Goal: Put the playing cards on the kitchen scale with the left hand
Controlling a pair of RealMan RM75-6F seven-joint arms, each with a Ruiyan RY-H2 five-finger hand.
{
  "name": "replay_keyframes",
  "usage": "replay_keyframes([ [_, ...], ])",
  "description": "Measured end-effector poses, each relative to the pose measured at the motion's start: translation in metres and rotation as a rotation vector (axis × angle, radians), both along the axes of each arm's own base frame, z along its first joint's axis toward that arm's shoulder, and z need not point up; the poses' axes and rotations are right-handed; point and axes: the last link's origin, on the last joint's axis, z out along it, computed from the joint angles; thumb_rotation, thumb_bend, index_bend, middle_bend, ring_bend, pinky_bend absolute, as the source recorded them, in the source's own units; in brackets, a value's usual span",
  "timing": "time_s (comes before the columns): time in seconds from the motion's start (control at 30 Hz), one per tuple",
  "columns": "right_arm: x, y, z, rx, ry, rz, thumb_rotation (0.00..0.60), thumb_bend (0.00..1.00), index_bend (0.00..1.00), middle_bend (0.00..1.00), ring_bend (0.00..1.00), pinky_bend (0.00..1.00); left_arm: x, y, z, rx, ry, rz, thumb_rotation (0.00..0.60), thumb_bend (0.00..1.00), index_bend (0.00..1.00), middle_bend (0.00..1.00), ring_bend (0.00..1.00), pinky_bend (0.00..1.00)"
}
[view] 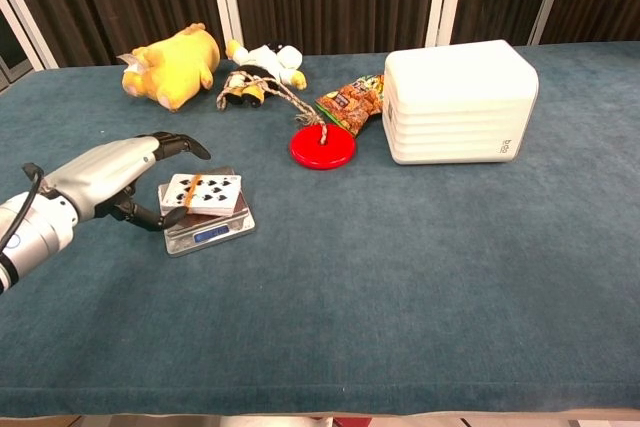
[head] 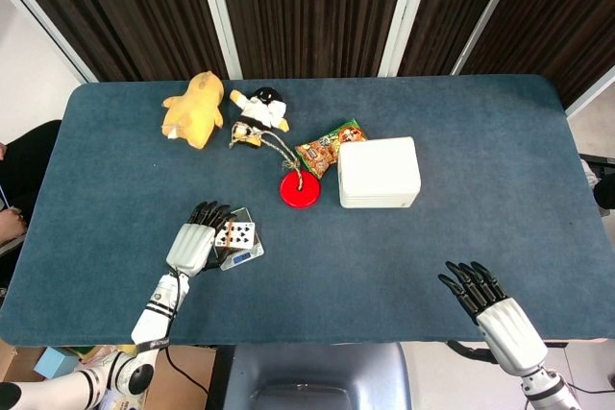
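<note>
left hand (view: 105, 172): fingers apart beside playing cards (view: 203, 194) on kitchen scale (view: 207, 230) | right hand (head: 492, 304): fingers spread, holding nothing

Left hand (view: 110, 175): smooth silver-grey shell over the back, black fingers (view: 178, 143) and black inner parts, joined to a white, rounded forearm (head: 159, 301) ringed with dark bands, with a thin black cable running along the wrist. Right hand (head: 485, 302): same make, pale silver-white ribbed back plate, glossy black fingers (head: 465, 277), and a white cylindrical wrist with a dark ring lower down. Both hands are human-shaped, their shells glossy and free of any legible markings.
</note>
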Motion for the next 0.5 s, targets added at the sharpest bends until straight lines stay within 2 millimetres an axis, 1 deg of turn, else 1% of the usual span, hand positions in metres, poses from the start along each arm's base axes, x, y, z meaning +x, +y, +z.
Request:
replay_keyframes([
  [0.2,0.0,0.0,0.0,-0.003,-0.002,-0.002,0.6,0.13,0.0,0.0,0.0,0.0,0.001,-0.001,0.003,-0.013,-0.011,0.003,0.6,0.38,0.19,0.06,0.0,0.0],
  [0.3,0.0,0.0,0.002,-0.005,-0.004,-0.001,0.6,0.13,0.0,0.0,0.0,0.0,0.003,-0.004,0.01,-0.01,-0.029,-0.012,0.6,0.38,0.19,0.05,0.0,0.0],
  [0.33,-0.001,0.0,0.003,-0.006,-0.005,0.0,0.6,0.13,0.0,0.0,0.0,0.0,0.003,-0.005,0.015,-0.006,-0.03,-0.022,0.6,0.38,0.19,0.05,0.0,0.01],
  [0.43,-0.002,0.001,0.006,-0.013,-0.004,0.001,0.6,0.13,0.0,0.0,0.0,0.0,-0.006,-0.008,0.037,0.011,-0.021,-0.047,0.6,0.37,0.19,0.04,0.0,0.0],
  [0.5,-0.003,0.002,0.007,-0.015,0.002,-0.005,0.6,0.13,0.0,0.0,0.0,0.0,-0.017,-0.012,0.059,0.033,-0.018,-0.049,0.6,0.37,0.18,0.04,0.0,0.0],
])
